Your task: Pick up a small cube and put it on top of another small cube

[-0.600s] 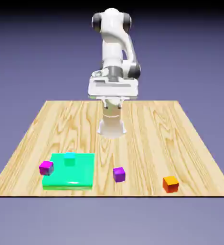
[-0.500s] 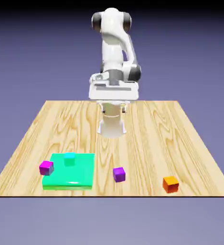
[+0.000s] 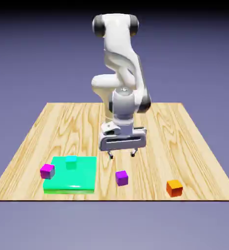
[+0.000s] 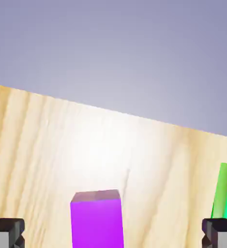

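Jaws, spread wide with nothing between them, hang above and behind the violet-purple cube, which lies toward the table's near edge, roughly between their tips.

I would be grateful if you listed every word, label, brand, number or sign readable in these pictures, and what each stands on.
There are none: no readable text shows on the arm, the violet cube, the magenta cube, the orange cube, the green slab or the wooden table.
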Motion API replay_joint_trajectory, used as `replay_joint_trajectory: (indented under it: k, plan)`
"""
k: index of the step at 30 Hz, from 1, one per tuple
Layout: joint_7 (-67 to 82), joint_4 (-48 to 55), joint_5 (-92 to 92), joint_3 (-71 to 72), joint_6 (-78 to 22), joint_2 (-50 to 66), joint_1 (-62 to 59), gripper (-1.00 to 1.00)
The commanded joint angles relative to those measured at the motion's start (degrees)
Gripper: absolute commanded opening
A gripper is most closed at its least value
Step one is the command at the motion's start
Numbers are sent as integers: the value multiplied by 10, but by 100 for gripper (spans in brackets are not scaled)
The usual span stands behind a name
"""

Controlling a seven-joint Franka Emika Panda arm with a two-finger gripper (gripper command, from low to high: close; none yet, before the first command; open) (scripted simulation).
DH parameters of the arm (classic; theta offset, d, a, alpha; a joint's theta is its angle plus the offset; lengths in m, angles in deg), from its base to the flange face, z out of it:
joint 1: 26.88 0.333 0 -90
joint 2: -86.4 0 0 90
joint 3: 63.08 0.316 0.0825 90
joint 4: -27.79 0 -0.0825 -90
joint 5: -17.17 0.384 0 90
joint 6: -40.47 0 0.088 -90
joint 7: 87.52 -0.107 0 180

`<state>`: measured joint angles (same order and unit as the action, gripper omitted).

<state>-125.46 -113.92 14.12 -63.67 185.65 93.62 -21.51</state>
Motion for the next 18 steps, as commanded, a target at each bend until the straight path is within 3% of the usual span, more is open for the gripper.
replay_joint_trajectory:
  k: [1, 5, 10, 11, 18]
  plan:
    - [2, 10, -2, 0, -15, 21, 2, 0]
    - [9, 37, -6, -1, -55, 77, 9, 0]
    - [4, 33, -12, -6, 44, 172, 9, 0]
    - [4, 33, -12, -6, 44, 172, 9, -100]
    - [32, 67, -22, 16, -72, 88, 21, -100]
